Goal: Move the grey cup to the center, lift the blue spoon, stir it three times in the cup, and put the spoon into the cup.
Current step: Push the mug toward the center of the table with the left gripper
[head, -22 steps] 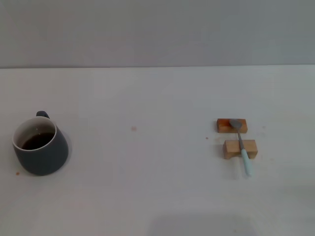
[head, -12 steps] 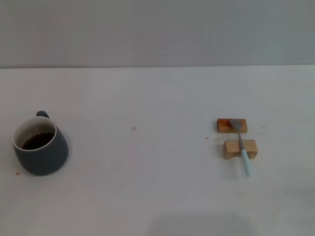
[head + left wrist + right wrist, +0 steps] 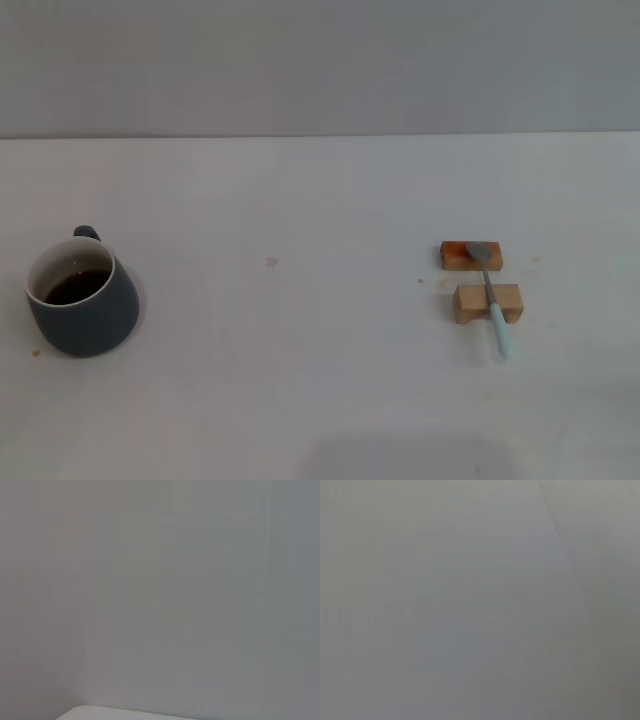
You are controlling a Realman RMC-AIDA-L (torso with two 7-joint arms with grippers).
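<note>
The grey cup (image 3: 82, 298) stands on the white table at the far left in the head view, with dark brown liquid inside and its handle pointing to the back. The blue spoon (image 3: 489, 295) lies at the right across two wooden blocks, its metal bowl on the far block (image 3: 471, 256) and its pale blue handle over the near block (image 3: 487, 303), pointing toward me. Neither gripper shows in any view. Both wrist views show a plain grey surface, the left one also a white edge at the bottom.
The white table (image 3: 300, 350) runs back to a grey wall. A small dark speck (image 3: 271, 262) lies near the middle. A small brown stain (image 3: 36, 351) sits by the cup's base.
</note>
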